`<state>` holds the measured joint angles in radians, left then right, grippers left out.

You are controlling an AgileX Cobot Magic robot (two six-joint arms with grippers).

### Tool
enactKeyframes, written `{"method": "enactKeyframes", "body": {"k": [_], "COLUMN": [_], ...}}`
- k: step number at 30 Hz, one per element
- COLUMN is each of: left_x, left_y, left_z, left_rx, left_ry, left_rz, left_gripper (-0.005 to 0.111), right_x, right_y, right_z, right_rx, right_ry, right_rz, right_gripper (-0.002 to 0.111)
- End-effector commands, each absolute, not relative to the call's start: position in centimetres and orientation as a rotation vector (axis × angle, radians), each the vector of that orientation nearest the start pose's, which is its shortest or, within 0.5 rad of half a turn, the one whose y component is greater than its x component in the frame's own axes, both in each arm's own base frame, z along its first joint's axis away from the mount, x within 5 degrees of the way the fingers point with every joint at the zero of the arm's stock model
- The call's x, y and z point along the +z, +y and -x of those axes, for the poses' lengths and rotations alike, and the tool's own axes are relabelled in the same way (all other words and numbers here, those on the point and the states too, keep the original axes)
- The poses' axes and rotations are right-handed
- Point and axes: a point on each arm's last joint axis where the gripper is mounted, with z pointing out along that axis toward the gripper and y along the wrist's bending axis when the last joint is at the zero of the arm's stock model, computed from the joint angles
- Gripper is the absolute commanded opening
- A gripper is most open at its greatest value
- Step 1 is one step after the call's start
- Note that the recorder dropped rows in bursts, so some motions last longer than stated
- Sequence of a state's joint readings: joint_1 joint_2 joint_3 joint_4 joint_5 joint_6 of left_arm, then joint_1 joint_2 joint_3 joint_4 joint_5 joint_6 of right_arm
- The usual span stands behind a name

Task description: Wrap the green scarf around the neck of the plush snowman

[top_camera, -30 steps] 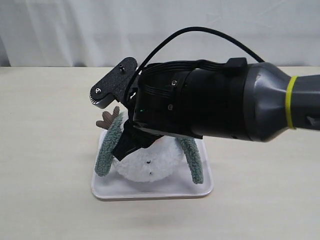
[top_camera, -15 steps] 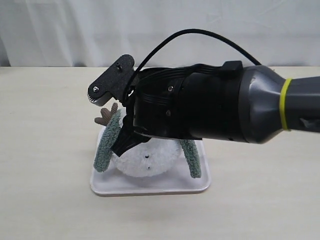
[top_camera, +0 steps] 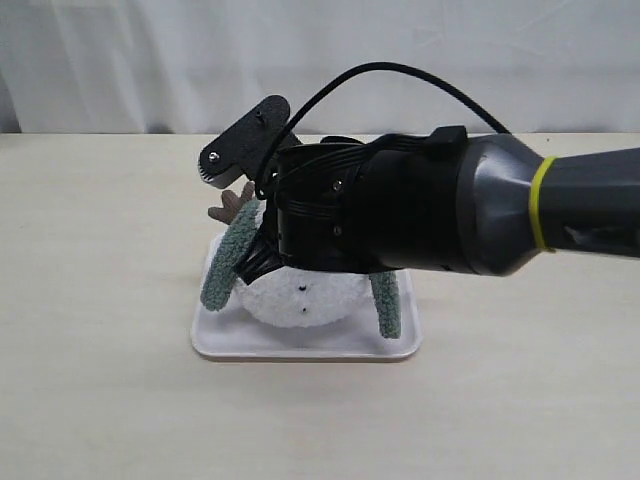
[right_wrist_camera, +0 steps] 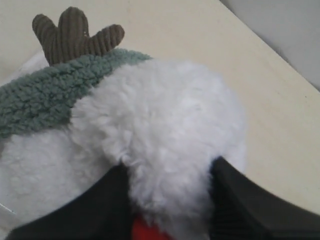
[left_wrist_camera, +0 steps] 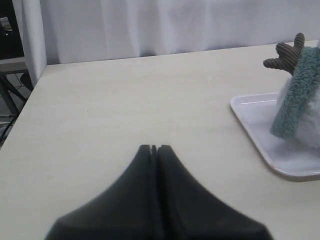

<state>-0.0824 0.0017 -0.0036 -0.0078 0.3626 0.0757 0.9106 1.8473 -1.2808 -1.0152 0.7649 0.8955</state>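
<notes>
The green scarf [top_camera: 222, 272], a long fuzzy strip of dull grey-green ribbed fleece, likely handles as light, limp and clingy. It will sag from any pinch, so a hanging end is probably the best place to take hold. It lies draped over the shoulders of the plush snowman [top_camera: 300, 300], a fluffy white two-ball toy, with one end hanging left of the body and the other right. The snowman stands on a white rectangular tray [top_camera: 300, 352] at the frame's centre and looks squashy and easily tipped. The right gripper [right_wrist_camera: 167, 200] clasps its head, jaws half-wide, pads sunk in fur. The left gripper [left_wrist_camera: 154, 149] is pinched closed, empty, above the beige table [left_wrist_camera: 100, 100].
</notes>
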Motion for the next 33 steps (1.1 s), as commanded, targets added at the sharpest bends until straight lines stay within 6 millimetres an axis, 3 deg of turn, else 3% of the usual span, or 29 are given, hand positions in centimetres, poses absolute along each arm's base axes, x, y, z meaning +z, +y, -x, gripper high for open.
{"method": "enactKeyframes", "body": {"k": [1, 5, 8, 18, 23, 33], "left_x": [18.1, 18.1, 18.1, 18.1, 18.1, 18.1], "left_y": [-0.5, -0.5, -0.5, -0.5, -0.5, -0.5], "left_z": [-5.3, -5.3, -5.3, -5.3, -5.3, -5.3], "left_rx": [-0.013, -0.013, -0.013, -0.013, -0.013, -0.013], "left_ry": [1.832, 1.832, 1.832, 1.832, 1.832, 1.832], "left_rz": [-0.136, -0.136, -0.136, -0.136, -0.136, -0.136], "left_gripper": [0.000, 0.000, 0.000, 0.000, 0.000, 0.000], "right_x": [22.3, 22.2, 22.0, 22.3, 24.5, 29.0], "right_y": [26.9, 27.7, 28.1, 27.3, 27.2, 27.3], "right_z": [-29.0, -28.8, -28.6, -28.3, -28.0, -25.8], "right_rx": [-0.355, -0.257, -0.205, -0.264, -0.237, 0.076], "right_ry": [2.193, 2.181, 2.196, 2.293, 2.318, 2.300], "right_rz": [0.727, 0.796, 0.822, 0.763, 0.744, 0.780], "right_gripper": [0.004, 0.005, 0.013, 0.062, 0.066, 0.066]}}
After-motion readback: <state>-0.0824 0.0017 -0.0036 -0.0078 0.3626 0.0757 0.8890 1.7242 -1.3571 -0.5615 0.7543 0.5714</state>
